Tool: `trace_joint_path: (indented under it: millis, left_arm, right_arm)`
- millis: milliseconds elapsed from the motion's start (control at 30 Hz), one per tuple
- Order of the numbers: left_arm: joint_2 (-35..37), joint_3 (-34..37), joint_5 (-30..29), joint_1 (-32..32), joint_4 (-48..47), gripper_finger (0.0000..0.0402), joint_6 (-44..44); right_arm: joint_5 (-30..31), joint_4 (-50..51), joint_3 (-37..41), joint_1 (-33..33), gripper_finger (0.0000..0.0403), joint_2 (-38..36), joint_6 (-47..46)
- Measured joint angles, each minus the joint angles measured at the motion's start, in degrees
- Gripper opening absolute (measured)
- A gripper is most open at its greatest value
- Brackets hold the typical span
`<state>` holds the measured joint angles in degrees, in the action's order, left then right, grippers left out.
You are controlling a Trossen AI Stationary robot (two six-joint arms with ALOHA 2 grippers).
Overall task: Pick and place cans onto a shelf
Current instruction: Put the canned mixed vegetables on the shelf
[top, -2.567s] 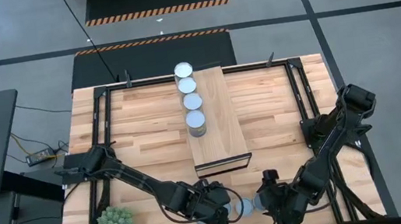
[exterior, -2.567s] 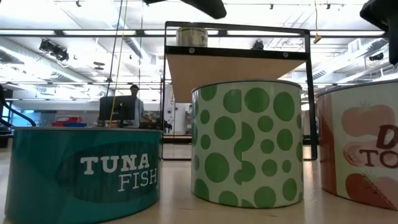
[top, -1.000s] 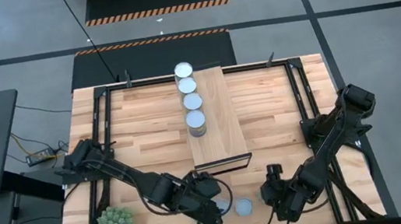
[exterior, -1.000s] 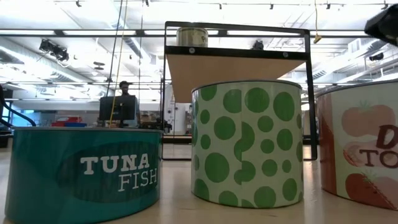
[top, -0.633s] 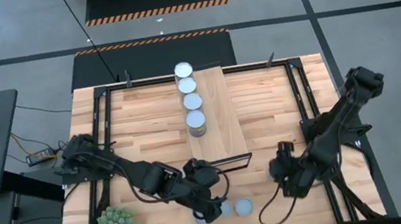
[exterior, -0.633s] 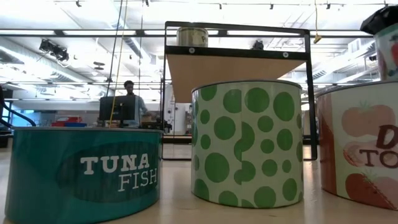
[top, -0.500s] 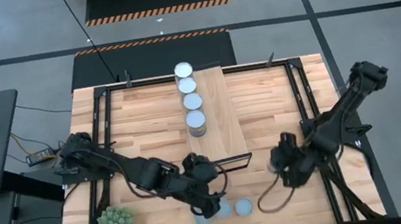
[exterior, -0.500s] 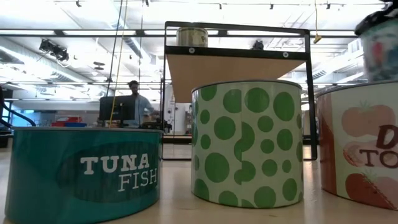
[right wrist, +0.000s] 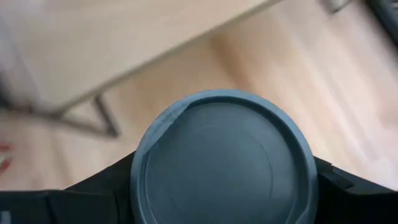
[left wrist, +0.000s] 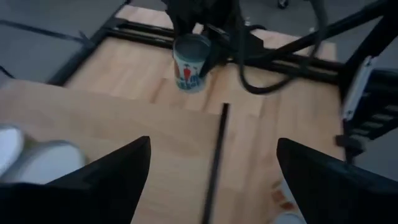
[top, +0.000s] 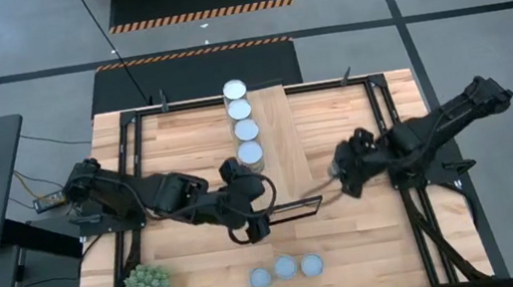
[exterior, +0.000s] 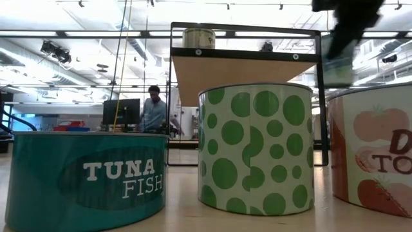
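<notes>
I've got the right gripper clamped on a can, carried in the air just beside the right edge of the shelf, near its front end; the left wrist view shows that same can hanging from the right arm over the table beyond the shelf corner. The left gripper sits at the shelf's front end with its fingers spread wide and nothing between them. Four cans already line the shelf's left edge, and three more wait on the table near the front. My main worry is the two arms: both wrists crowd the same front end of the shelf, so swinging the can inward could clip the left arm. The can's rim could also catch the shelf edge or its dark frame if it comes in too low. Setting it down close to the front can of the row risks knocking that one off.
</notes>
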<state>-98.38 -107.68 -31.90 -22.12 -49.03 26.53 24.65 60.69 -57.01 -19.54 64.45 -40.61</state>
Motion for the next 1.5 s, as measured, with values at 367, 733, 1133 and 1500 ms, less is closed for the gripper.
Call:
trace_joint_path:
  millis: [367, 733, 1133, 1500]
  left_arm:
    - [4.5, 0.0, -1.6, 5.7, -9.3, 0.0353, -15.4]
    - [13.1, 0.0, -0.8, 15.9, -12.1, 0.0325, -33.6]
    - [17.2, 0.0, 2.6, 24.7, -14.0, 0.0322, -33.7]
    - [17.4, 0.0, 3.1, 27.2, -13.9, 0.0322, -36.2]
  right_arm:
    - [3.3, -0.3, -10.4, 21.8, 0.0292, 4.5, 11.6]
    - [-0.9, -5.4, -27.7, 35.1, 0.0293, 18.8, 19.1]
    - [-7.7, -4.3, -45.2, 42.7, 0.0293, 35.9, 24.8]
    - [-10.1, -2.6, -49.9, 45.2, 0.0294, 42.6, 24.9]
